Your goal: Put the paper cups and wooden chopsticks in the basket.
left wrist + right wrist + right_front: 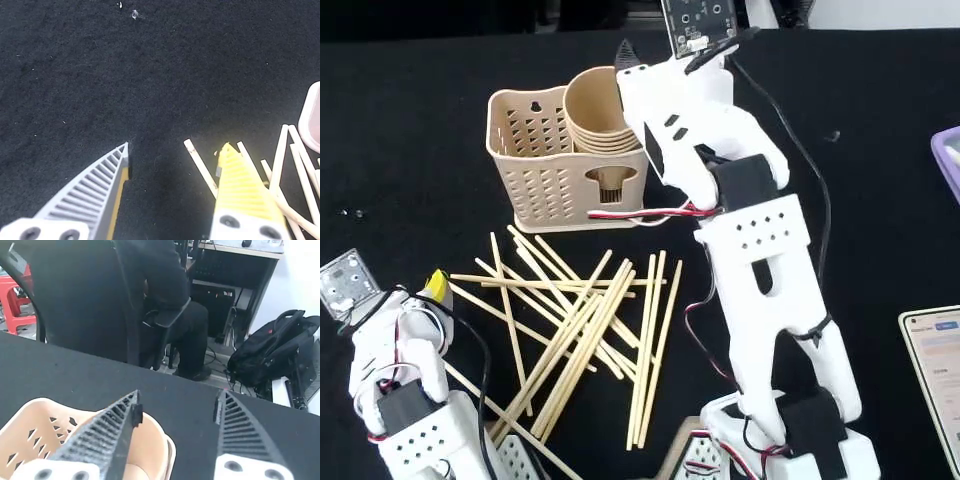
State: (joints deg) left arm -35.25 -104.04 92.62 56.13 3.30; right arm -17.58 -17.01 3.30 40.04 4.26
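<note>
Stack of nested paper cups (598, 112), mouth up, seated in the end of the basket (545, 185) nearer the table's right edge; contents of the basket's other end not discernible. Basket beige, perforated, upright on the black table (420, 120), in the far half and left of centre. Wooden chopsticks (582, 325) all outside the basket, loose on the table just on its near side, crossed and fanned in a heap reaching toward the near edge, with a few strays toward the near left corner. Right gripper (177, 401) poised above the cups and the basket's rim, fingers spread wide, nothing between them. Left gripper (175, 148) near the near left corner, well apart from the basket, low over the bare table at the left fringe of the heap; grey and yellow fingers likewise wide apart and holding nothing, the yellow one just beside the end of one chopstick, contact not determinable. Phone (935, 370) flat at the right edge; purple object (948, 155) farther along the same edge, toward the far right corner.
</note>
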